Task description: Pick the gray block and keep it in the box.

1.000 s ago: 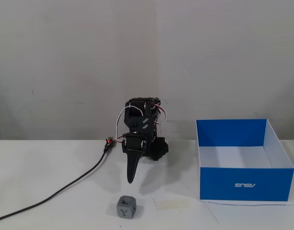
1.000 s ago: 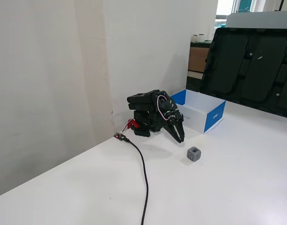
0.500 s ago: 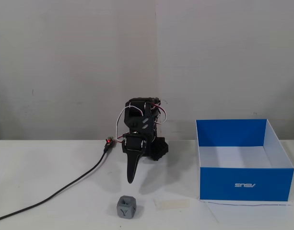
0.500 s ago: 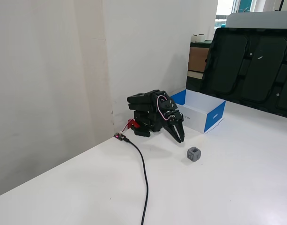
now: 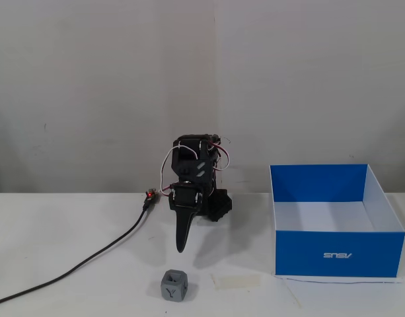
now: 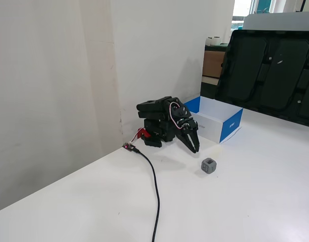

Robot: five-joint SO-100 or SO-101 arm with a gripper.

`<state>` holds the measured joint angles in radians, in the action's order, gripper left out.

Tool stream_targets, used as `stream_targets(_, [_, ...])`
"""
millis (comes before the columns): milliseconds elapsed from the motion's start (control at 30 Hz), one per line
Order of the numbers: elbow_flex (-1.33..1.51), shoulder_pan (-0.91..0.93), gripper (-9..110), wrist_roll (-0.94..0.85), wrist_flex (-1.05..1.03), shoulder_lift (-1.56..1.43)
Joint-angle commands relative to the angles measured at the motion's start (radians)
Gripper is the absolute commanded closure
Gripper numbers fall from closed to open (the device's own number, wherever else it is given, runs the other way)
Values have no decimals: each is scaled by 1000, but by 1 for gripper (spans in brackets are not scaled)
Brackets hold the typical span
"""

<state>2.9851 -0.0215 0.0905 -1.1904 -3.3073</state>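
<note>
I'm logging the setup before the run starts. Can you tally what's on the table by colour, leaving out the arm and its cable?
Gray: 1, the gray block
Blue: 1, the box, white inside
Pale: 1, the flat tape strip between block and box
Total: 3

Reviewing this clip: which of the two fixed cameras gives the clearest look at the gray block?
The fixed view facing the arm head-on shows the gray block best: it sits close to the camera on the table, its dark Y mark readable. In the fixed view from the side, the block is smaller, just in front of the gripper, its marking only a dark smudge.
</note>
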Motion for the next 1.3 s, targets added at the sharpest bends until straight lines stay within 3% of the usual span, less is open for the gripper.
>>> stream_targets(0, [-143, -17, 101, 18, 38, 38])
stream_targets(733, [-554, -38, 100, 137, 80, 790])
stream_targets(1000, [-624, -51, 94, 195, 118, 933])
stream_targets(1267, [-672, -60, 80, 242, 149, 1071])
